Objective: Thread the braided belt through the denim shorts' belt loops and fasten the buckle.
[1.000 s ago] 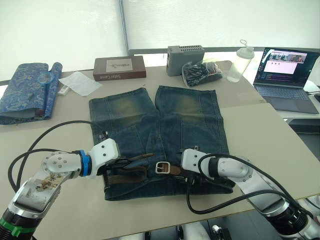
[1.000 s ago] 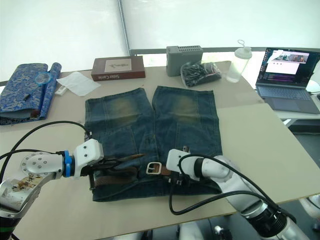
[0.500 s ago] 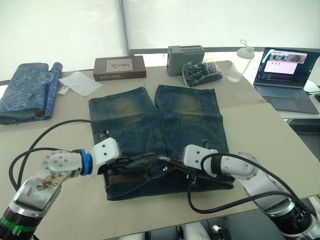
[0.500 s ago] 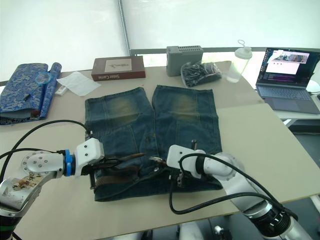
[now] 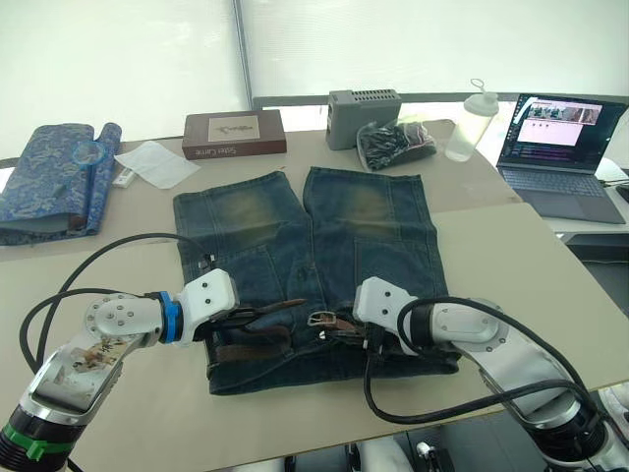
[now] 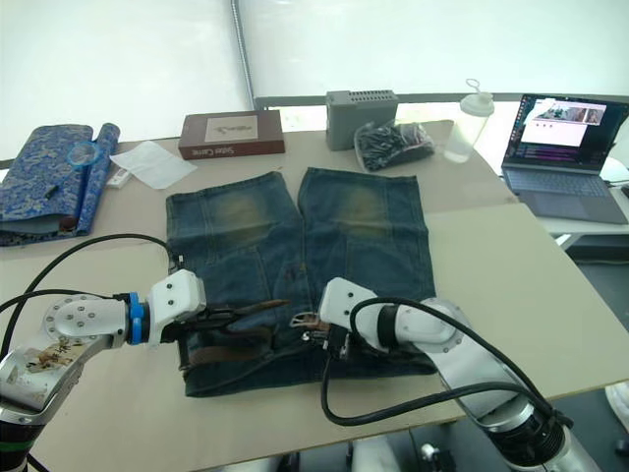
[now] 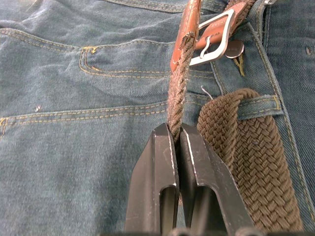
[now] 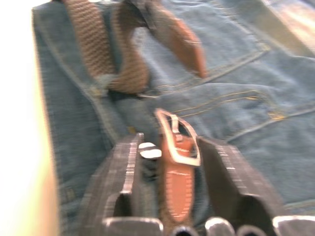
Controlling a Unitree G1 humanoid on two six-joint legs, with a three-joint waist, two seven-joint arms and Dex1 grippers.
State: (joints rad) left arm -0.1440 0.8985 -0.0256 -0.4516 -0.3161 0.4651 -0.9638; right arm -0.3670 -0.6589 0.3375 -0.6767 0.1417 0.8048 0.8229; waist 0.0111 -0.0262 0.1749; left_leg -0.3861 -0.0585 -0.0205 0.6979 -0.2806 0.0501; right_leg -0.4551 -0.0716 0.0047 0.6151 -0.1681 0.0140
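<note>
Between our left fingers (image 7: 165, 152) the tapered tip end of the braided belt (image 7: 246, 147) is pinched tight, the leather-capped tip running straight out ahead of them toward the buckle (image 7: 215, 37). Just beside these fingers, on the waistband of the denim shorts (image 5: 295, 246), a thick run of the same belt passes under one of the belt loops (image 7: 256, 105), so the threading looks done and we judge the fastening step to be in hand.

Our right gripper (image 8: 167, 162) is partly open, its two fingers standing either side of the buckle and its leather tab without closing on them; the metal frame stands raised off the denim in the gap between them, nearer the fingertips than the palm.

From the head cameras we see both grippers meeting at the middle of the waistband, the right gripper and the buckle close together.

Next, we think, the right fingers need to clamp the buckle frame and steady it, while the left feeds the tip through the frame and lets the prong find a gap in the weave.
</note>
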